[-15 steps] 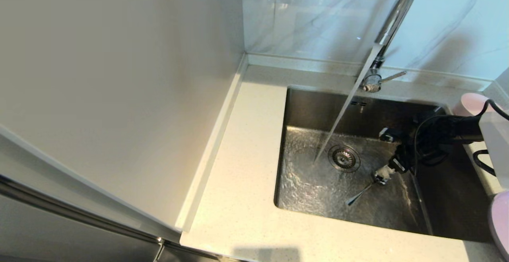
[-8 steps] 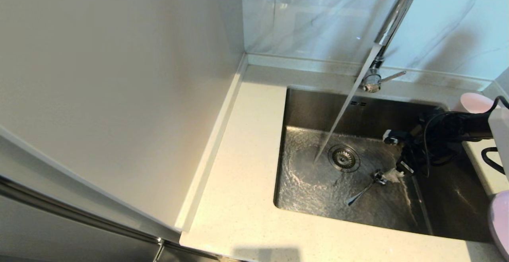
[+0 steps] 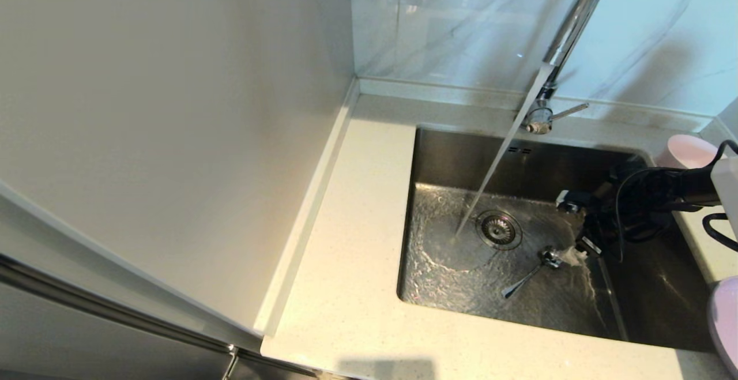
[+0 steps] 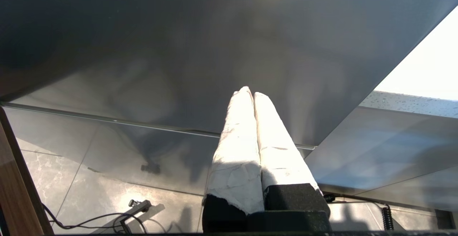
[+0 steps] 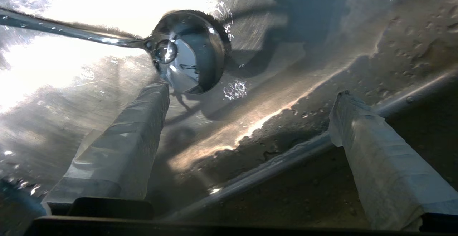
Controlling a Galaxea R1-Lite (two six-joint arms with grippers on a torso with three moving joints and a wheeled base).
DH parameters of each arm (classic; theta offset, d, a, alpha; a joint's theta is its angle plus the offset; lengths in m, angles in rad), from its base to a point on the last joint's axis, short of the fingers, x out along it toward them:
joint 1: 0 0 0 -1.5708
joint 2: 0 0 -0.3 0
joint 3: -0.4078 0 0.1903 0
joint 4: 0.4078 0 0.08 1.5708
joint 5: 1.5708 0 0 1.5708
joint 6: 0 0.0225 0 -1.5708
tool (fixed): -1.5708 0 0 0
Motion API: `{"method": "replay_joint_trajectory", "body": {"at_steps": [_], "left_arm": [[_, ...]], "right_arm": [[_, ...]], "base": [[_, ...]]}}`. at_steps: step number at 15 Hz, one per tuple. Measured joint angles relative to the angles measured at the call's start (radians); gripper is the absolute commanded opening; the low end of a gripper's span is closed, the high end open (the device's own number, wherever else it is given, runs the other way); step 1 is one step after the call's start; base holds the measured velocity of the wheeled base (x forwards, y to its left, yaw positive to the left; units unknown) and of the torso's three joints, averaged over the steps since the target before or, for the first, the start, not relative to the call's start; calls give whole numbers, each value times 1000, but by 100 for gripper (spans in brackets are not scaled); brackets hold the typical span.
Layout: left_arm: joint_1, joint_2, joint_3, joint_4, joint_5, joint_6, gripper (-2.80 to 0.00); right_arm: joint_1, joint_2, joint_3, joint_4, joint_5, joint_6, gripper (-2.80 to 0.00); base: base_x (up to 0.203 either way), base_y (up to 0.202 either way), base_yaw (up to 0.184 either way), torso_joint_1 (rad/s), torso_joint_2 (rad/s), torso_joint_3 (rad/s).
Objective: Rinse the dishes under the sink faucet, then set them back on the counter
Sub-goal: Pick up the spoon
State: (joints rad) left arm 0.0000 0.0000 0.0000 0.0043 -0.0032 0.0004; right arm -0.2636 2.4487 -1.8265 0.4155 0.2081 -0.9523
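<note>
Silver spoon (image 3: 527, 276) lies wet in the sink (image 3: 455, 155); right gripper (image 3: 572, 227) fingers spread, released; left gripper (image 4: 250, 93) fingers clenched

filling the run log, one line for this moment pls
right gripper: open, above spoon | spoon: on sink floor | faucet: running | left gripper: shut, parked

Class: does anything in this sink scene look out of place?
Yes. The spoon lies loose on the wet floor of the sink, apart from the open right gripper, while the faucet runs.
</note>
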Motion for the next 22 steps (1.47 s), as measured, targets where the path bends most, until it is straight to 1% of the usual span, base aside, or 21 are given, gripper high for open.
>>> {"method": "replay_joint_trajectory", "body": {"at_steps": [3,6,13,17,22], "left_arm": [[0,0,0,0,-1,0,-280],[0,0,0,0,0,0,-280],[0,0,0,0,0,0,-280],[0,0,0,0,0,0,-280],[0,0,0,0,0,0,-280]], "right_arm": [[2,-7,32,-37,2,0,0],[2,-15,67,-107,3,1,0],[4,-42,136,-127,5,-1,0],[5,-65,208,-188,6,-7,0],[32,-72,214,-192,2,10,0]], "base": [[0,0,0,0,0,0],[0,0,0,0,0,0],[0,0,0,0,0,0],[0,0,0,0,0,0],[0,0,0,0,0,0]]}}
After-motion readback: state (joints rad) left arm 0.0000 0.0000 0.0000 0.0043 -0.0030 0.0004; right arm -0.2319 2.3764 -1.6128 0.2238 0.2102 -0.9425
